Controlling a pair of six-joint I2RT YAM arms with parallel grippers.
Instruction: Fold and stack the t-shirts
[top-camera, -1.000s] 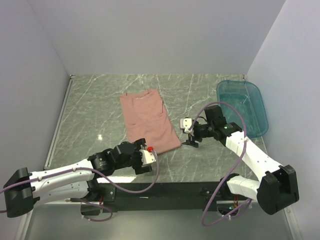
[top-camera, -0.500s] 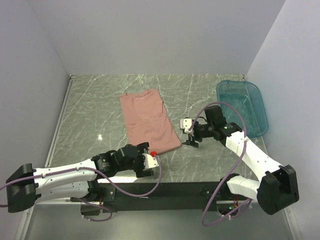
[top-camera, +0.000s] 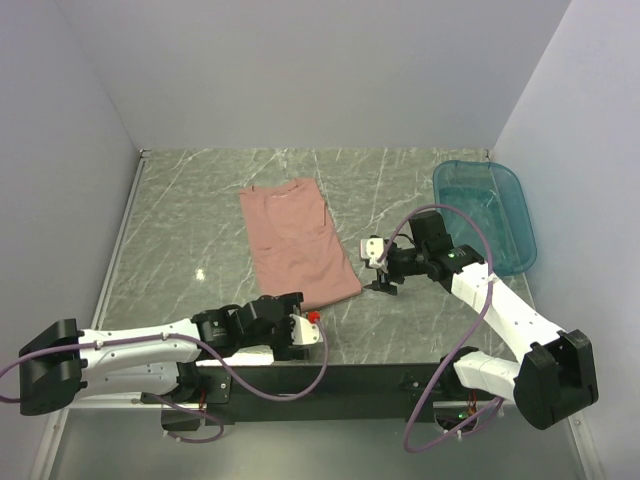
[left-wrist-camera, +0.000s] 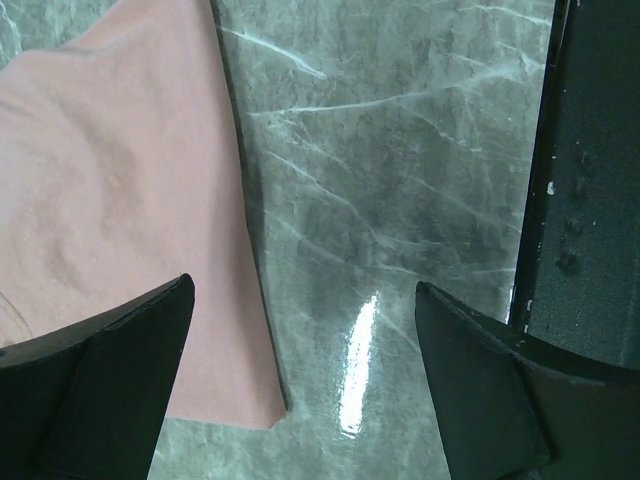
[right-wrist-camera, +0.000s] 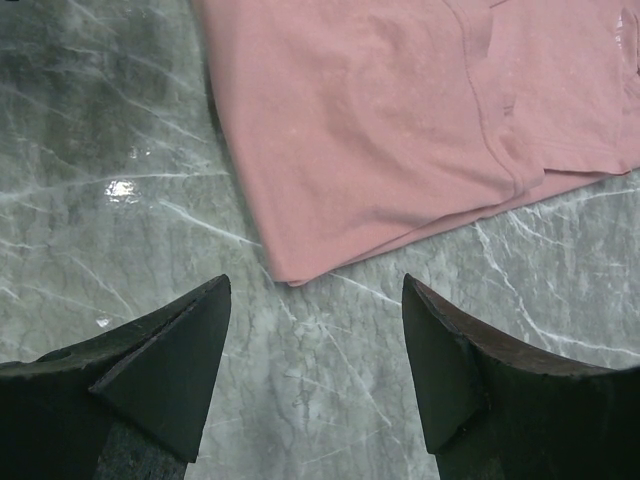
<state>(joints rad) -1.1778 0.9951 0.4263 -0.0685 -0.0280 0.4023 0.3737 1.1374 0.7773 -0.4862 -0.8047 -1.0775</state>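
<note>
The dusty-pink t-shirt (top-camera: 295, 243) lies on the marble table as a long folded strip, with its collar end far and its hem near. Just off the strip's near left corner hovers my left gripper (top-camera: 290, 305). In the left wrist view this gripper (left-wrist-camera: 302, 285) is open and empty over bare table, and the t-shirt's (left-wrist-camera: 110, 190) corner lies by the left finger. My right gripper (top-camera: 382, 282) stands open and empty to the right of the strip. In the right wrist view the t-shirt's (right-wrist-camera: 400, 120) folded edge lies just beyond its gripper (right-wrist-camera: 316, 280).
A translucent teal tub (top-camera: 482, 215) sits at the table's far right. The table's dark front rail (left-wrist-camera: 590, 200) runs close beside my left gripper. Grey walls close in the left, back and right sides.
My left arm has drawn back toward the near edge and come down slightly, away from the t-shirt's near hem. The right arm and the t-shirt have not moved.
</note>
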